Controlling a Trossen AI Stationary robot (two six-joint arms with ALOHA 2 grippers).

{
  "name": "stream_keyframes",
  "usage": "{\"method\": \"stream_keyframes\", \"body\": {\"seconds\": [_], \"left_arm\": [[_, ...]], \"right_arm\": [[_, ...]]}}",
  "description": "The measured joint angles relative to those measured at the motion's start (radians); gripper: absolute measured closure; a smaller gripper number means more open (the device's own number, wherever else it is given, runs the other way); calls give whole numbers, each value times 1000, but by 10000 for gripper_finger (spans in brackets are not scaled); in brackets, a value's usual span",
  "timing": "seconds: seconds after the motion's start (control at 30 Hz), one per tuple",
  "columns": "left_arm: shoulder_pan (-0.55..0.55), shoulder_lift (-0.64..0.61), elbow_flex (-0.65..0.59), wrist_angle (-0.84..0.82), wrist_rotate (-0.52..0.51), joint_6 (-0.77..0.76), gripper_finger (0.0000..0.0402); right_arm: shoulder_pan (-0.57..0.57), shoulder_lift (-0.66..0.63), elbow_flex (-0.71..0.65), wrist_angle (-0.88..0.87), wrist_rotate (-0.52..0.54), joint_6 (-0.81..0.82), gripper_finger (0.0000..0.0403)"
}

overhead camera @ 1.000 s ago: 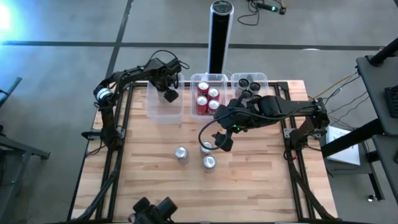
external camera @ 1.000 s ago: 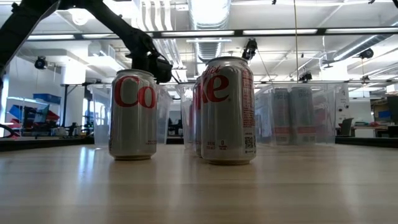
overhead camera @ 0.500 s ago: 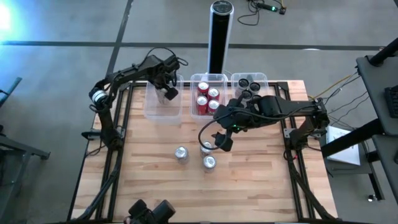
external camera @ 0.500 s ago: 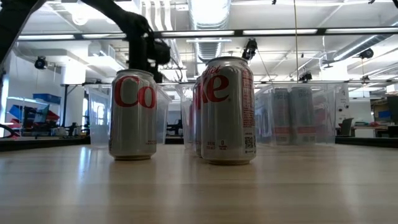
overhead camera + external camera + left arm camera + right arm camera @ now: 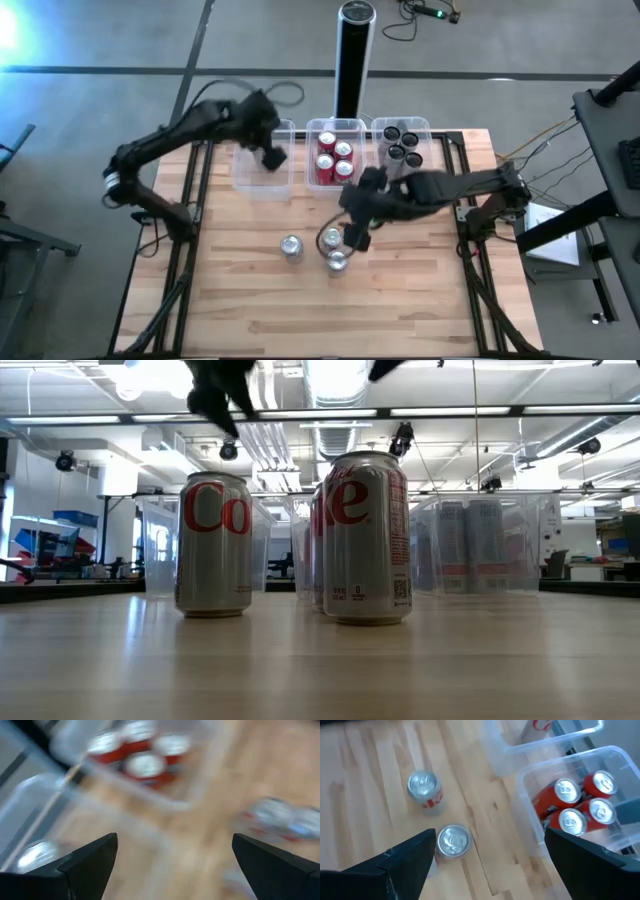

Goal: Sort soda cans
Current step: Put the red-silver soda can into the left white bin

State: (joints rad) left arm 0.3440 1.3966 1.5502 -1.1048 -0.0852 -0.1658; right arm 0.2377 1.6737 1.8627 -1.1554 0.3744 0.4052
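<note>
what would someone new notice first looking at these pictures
Probably the three silver cans standing loose mid-table, which fill the low view. Next, the row of three clear bins at the table's far edge: the middle bin holds red cans, the right one grey cans. The right gripper hangs open over the loose cans, and the left gripper is open above the left bin.

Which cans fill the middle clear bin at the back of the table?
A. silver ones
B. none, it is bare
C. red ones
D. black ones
C: the high view shows the middle bin holding red cans, while the dark-topped cans sit in the bin beside it.
</note>
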Motion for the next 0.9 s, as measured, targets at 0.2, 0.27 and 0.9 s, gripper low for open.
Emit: {"method": "stream_keyframes", "body": {"seconds": [0.2,0.27,0.9], "left_arm": [[-361,-153,-176,152,-8,-28,25],[-455,-180,-258,229,-29,-37,25],[-541,-96,-697,678,-9,-45,25]], "right_arm": [[33,3,-127,46,22,149,35],[39,2,-137,48,37,183,35],[41,4,-102,91,49,328,35]]}}
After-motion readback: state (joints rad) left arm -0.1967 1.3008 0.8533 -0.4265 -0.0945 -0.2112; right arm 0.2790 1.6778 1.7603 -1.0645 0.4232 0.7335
